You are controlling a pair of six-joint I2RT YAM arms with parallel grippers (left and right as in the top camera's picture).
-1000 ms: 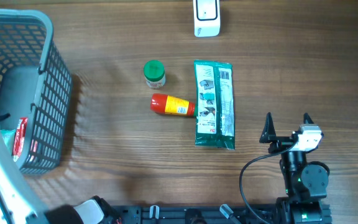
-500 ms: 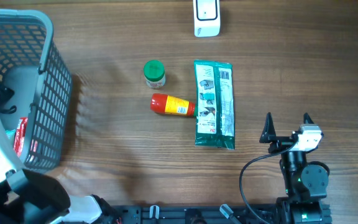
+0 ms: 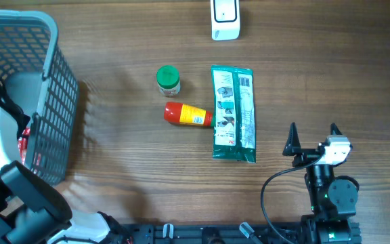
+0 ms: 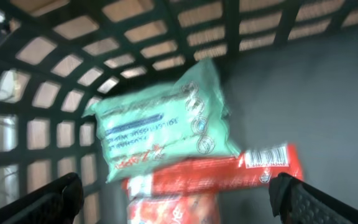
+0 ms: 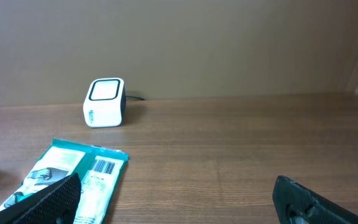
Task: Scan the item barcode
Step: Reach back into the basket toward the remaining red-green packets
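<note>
Left hand, wide, above packets in basket

Both spread wide and empty: right hand, left hand, the left seemingly angled downward.

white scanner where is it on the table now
In the overhead view the white scanner sits at the far edge of the table, slightly right of centre, just beyond the top end of the green packet, not touching it.
</note>
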